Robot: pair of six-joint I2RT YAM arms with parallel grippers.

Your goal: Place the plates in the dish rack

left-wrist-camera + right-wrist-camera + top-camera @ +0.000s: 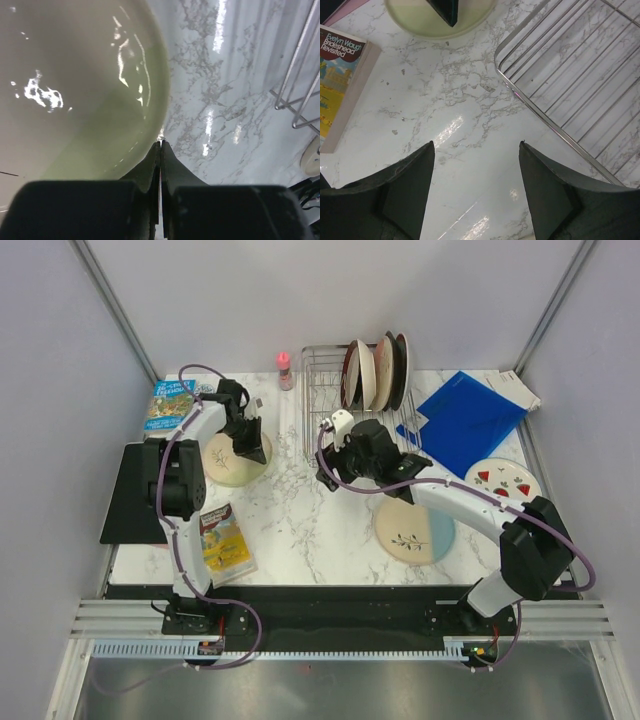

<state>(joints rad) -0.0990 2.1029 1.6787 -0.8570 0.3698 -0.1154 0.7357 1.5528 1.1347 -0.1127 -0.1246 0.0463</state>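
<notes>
The pale yellow plate lies flat at the left of the table and fills the upper left of the left wrist view. My left gripper is shut, and its tips rest at the plate's right rim. The dish rack stands at the back and holds several upright plates at its right end: red-rimmed, cream and black. My right gripper is open and empty over bare table, just in front of the rack's corner. A cream-and-blue plate and a white plate with red shapes lie flat at the right.
A blue folder lies right of the rack. One book lies at the back left, another at the front left and in the right wrist view. A small pink bottle stands left of the rack.
</notes>
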